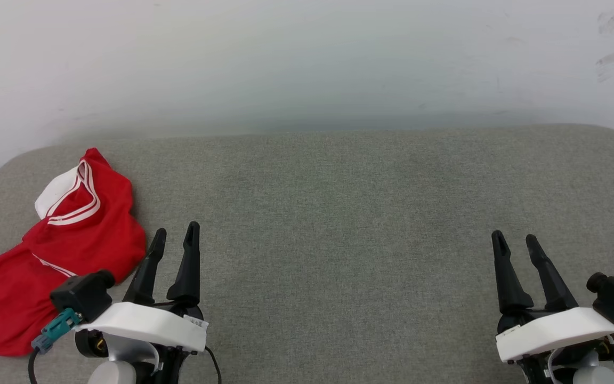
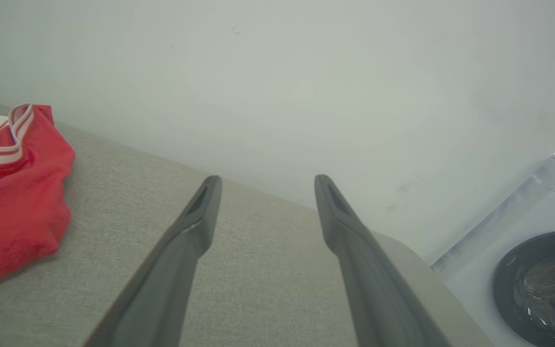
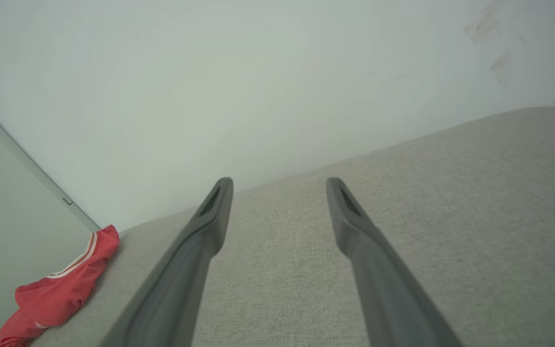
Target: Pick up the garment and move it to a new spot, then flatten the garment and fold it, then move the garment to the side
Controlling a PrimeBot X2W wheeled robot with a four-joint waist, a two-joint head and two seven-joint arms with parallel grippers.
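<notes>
Head view: the jersey (image 1: 67, 250) is seen crumpled just left of the spread left pincer (image 1: 176, 232); the right pincer (image 1: 515, 239), equally spread, is held well apart over the grey cushion (image 1: 339, 213).

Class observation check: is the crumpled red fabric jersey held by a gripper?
No, the red jersey lies loose on the grey cushion, beside the open left gripper.

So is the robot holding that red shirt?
Nothing is held. The left claw and right claw are open and empty; the crumpled red-and-white fabric jersey lies ungripped.
</notes>
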